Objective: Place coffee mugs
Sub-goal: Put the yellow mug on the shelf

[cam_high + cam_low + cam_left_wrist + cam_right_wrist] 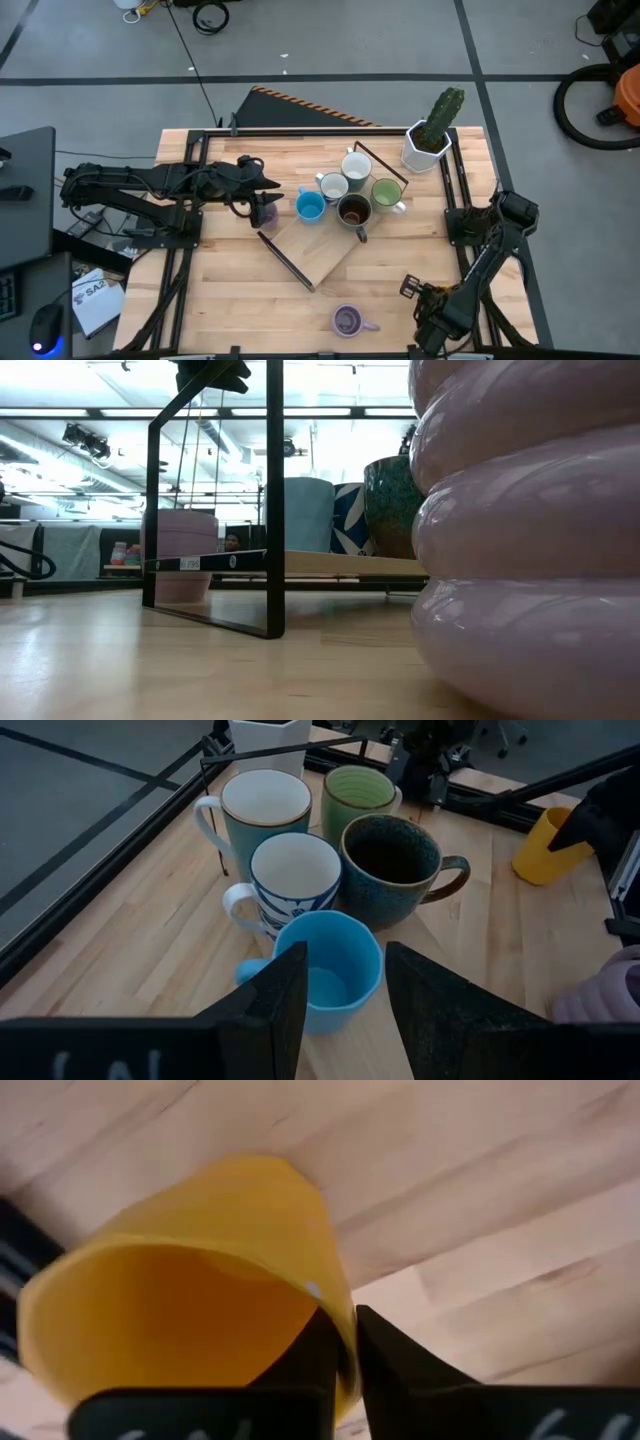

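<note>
Five mugs stand close together on a wooden board (318,250): blue (335,970), white with a blue pattern (293,880), white (262,812), green (358,795) and dark brown (392,865). My left gripper (345,990) is part open and slants downward, its fingers well above the blue mug (310,207). One lavender mug (265,213) stands beside that gripper, and another (347,320) stands by the near edge. My right gripper (345,1345), at the near right (410,288), is shut on the yellow mug (190,1280). My right gripper pinches the yellow mug's wall at its rim (335,1315), one finger inside the mug and one outside. The mug is tilted, its mouth turned toward the wrist camera. In the left wrist view the yellow mug (540,845) leans under the gripper; whether its base touches the table cannot be told.
A white hexagonal pot with a cactus (430,140) stands at the far right corner of the table. A thin black metal frame (272,500) rises around the board. Black rails run along the table's left and right sides. Bare wood lies at the near left (240,300).
</note>
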### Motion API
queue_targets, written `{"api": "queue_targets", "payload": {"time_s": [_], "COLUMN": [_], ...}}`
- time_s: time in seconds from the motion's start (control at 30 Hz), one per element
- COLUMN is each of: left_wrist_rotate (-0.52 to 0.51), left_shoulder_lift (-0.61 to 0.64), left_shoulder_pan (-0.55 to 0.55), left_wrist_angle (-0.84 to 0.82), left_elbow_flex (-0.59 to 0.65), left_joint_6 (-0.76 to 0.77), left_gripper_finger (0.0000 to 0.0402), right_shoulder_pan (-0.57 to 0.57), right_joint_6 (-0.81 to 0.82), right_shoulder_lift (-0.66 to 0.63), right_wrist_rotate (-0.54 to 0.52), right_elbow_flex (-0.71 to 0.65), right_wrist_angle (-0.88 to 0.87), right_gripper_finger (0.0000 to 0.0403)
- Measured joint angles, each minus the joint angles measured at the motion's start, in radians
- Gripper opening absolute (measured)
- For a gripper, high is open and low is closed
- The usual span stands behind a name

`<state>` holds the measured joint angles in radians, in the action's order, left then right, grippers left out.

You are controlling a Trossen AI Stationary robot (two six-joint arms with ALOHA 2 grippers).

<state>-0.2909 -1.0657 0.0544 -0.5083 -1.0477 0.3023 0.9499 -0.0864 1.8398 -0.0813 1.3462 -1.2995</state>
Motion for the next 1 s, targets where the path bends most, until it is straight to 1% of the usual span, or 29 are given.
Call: {"api": "queue_targets", "payload": {"time_s": [0.1, 0.2, 0.33, 0.5, 0.77, 1.0], "left_wrist_rotate": [0.000, 0.003, 0.044, 0.105, 0.113, 0.113], "left_shoulder_lift": [0.000, 0.000, 0.000, 0.007, 0.008, 0.008], "left_shoulder_pan": [0.000, 0.000, -0.001, -0.008, -0.008, -0.008], "left_wrist_angle": [0.004, 0.017, 0.022, 0.018, -0.018, -0.043], "left_elbow_flex": [0.000, 0.000, 0.000, 0.000, -0.001, -0.001], "left_joint_6": [0.000, 0.001, 0.028, 0.062, 0.072, 0.080], "left_gripper_finger": [0.0142, 0.0142, 0.0142, 0.0142, 0.0142, 0.0142], "right_shoulder_pan": [-0.044, -0.098, -0.184, -0.314, -0.501, -0.589], "right_joint_6": [0.013, 0.034, 0.009, -0.010, -0.100, -0.134], "right_shoulder_lift": [-0.012, -0.056, -0.120, -0.155, -0.101, -0.003], "right_wrist_rotate": [-0.007, -0.098, -0.155, -0.185, -0.189, -0.150], "right_elbow_flex": [0.013, 0.042, 0.096, 0.198, 0.373, 0.498], "right_wrist_angle": [-0.017, -0.025, -0.027, -0.025, -0.002, 0.017], "right_gripper_finger": [0.0025, 0.0026, 0.0027, 0.0027, 0.0026, 0.0026]}}
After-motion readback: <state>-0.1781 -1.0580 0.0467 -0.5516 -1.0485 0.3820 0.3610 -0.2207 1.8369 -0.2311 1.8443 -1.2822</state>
